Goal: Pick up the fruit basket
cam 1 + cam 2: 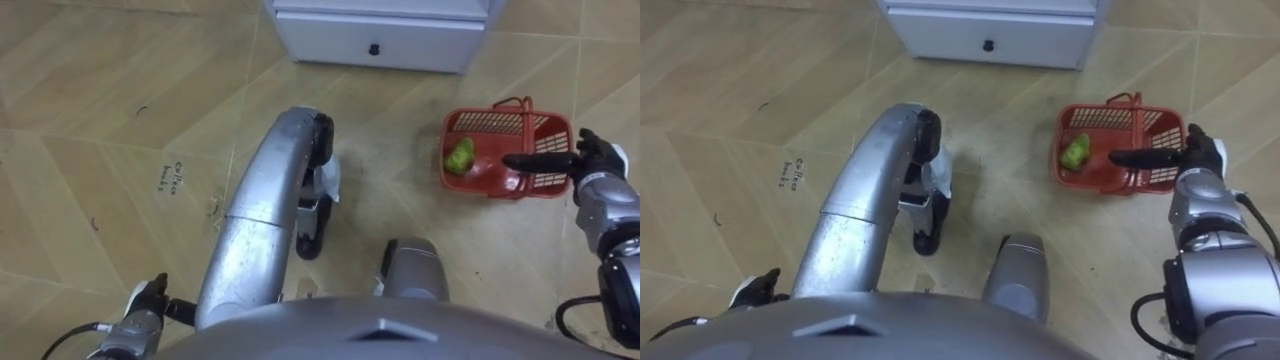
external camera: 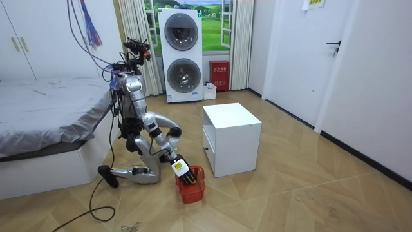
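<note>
In the left eye view, a few dark handwritten marks [image 1: 172, 176] sit on the wooden floor [image 1: 80, 120], too small to read. The basket [image 1: 510, 150] is red plastic with latticed walls and a thin handle standing at its far side. It rests on the floor near a white cabinet [image 1: 380, 35] whose drawer has a dark knob [image 1: 374, 48]. A green fruit [image 1: 461, 155] lies in the basket's left end. The right hand [image 1: 598, 158] reaches in from the right, its dark fingers [image 1: 535, 160] stretched out straight across the basket's right rim and curled round nothing. The left hand [image 1: 148, 300] hangs low at the lower left; I cannot tell how its fingers are set.

In the room view, the robot kneels on the floor between a bed [image 2: 45, 109] and the cabinet, with the basket beside its knee.
</note>
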Controlling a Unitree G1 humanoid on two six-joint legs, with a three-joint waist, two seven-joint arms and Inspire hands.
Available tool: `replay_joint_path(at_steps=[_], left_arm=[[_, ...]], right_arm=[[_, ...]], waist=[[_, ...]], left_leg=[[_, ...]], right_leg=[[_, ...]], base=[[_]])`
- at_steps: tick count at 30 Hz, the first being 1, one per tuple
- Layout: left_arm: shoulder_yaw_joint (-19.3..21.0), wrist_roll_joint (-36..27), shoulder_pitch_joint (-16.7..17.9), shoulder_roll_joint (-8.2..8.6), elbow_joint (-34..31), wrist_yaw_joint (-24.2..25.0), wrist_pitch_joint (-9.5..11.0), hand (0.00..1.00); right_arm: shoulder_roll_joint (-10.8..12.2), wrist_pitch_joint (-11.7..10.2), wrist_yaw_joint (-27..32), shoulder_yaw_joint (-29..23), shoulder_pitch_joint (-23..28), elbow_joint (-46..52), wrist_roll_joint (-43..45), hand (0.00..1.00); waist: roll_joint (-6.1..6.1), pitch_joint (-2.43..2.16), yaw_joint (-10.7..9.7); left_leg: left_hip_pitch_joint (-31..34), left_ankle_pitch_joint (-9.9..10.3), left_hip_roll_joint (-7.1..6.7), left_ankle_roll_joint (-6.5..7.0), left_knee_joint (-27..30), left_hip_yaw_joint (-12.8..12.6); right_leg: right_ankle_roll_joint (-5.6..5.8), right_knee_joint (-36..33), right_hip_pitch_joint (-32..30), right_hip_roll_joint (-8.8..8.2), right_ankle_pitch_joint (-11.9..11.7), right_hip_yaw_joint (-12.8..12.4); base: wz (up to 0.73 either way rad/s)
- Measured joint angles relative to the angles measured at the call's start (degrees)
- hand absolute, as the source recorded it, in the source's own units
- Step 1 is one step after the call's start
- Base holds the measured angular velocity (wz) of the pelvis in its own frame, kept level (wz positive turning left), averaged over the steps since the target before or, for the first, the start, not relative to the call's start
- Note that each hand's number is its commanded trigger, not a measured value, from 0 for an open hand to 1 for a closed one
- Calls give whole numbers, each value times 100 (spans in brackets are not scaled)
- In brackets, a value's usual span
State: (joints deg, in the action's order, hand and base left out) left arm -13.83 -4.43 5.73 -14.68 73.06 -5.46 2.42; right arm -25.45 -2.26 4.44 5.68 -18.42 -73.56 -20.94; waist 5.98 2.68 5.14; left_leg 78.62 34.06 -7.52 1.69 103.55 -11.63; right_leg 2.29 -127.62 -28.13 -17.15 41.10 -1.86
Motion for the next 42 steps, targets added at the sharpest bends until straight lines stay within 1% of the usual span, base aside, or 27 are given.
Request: replay_joint_path(at_steps=[4,6,12,13,14,15,16,17,18,23,24,27,28,32,38,42], left_arm=[[-29,-5,0,1,0,0,-2,0],[-111,-2,2,2,0,0,-11,0],[-214,-2,3,2,3,0,-42,0],[-215,-2,3,2,3,0,-42,0],[-214,-2,3,2,3,0,-44,0],[-214,-2,3,2,1,0,-49,0],[-215,-2,3,2,0,0,-49,0],[-216,-2,3,2,-2,0,-49,0],[-217,-5,3,3,-10,0,-49,0],[-225,-40,0,9,-74,0,-46,0],[-225,-45,0,9,-107,0,-46,0],[-424,-46,-11,28,-165,4,-51,0],[-456,-46,-16,44,-171,23,-50,0],[-455,-48,-116,78,-167,152,-72,0],[-455,-66,-302,77,-162,214,-78,0],[-552,-283,-325,88,-104,215,-88,0]], right_arm=[[-2,9,-27,63,61,-18,6,0],[-1,60,-36,207,112,-18,12,0],[1,93,-40,215,148,-18,50,0],[1,93,-37,215,148,-17,50,10],[1,94,-36,215,149,-17,50,23],[1,94,-35,215,147,-9,51,49],[1,94,-34,215,146,6,52,62],[1,94,-33,215,146,10,51,87],[0,94,-29,215,140,12,51,100],[0,94,-30,271,99,12,52,100],[0,94,-30,275,99,6,51,100],[14,94,-29,440,96,8,83,100],[57,94,-33,440,92,9,86,100],[95,94,-53,440,92,4,125,100],[113,94,-35,443,93,-8,117,100],[181,94,-29,443,93,-6,116,100]], waist=[[-9,-4,-5],[-26,-14,-6],[-59,-33,-4],[-67,-38,-2],[-72,-39,-2],[-78,-40,1],[-80,-40,3],[-80,-39,4],[-96,-40,16],[-140,-35,59],[-139,-21,90],[-157,-4,149],[-160,-4,158],[-153,-1,154],[-131,11,149],[-122,16,128]], left_leg=[[2,-33,14,6,-32,-42],[0,-44,33,25,-40,-69],[-23,-51,65,36,-38,-86],[-23,-52,65,35,-37,-86],[-23,-52,67,35,-37,-86],[-21,-52,70,35,-36,-88],[-21,-52,72,35,-36,-91],[-21,-52,72,35,-37,-91],[-20,-53,72,34,-39,-92],[12,-65,73,29,-58,-111],[21,-67,75,28,-63,-116],[26,-67,82,26,-73,-128],[26,-70,84,21,-80,-129],[35,-77,86,14,-85,-132],[79,-98,85,53,-58,-131],[92,-104,88,66,-22,-108]], right_leg=[[4,-12,6,-33,2,-3],[6,-17,2,-46,3,-3],[23,-32,-12,-48,11,-5],[23,-33,-10,-46,12,-4],[23,-34,-9,-45,12,-4],[23,-37,-11,-45,12,-5],[23,-39,-13,-45,12,-9],[23,-38,-16,-46,12,-9],[23,-39,-25,-47,12,-10],[27,-47,-73,-59,14,-31],[28,-48,-78,-63,14,-34],[29,-44,-69,-66,15,-40],[29,-43,-68,-68,15,-38],[29,-45,-66,-69,15,-21],[29,-49,-75,-71,15,17],[29,-65,-59,-41,15,38]], base=[[3],[0],[0],[0],[0],[0],[0],[0],[0],[0],[0],[0],[0],[1],[1],[0]])
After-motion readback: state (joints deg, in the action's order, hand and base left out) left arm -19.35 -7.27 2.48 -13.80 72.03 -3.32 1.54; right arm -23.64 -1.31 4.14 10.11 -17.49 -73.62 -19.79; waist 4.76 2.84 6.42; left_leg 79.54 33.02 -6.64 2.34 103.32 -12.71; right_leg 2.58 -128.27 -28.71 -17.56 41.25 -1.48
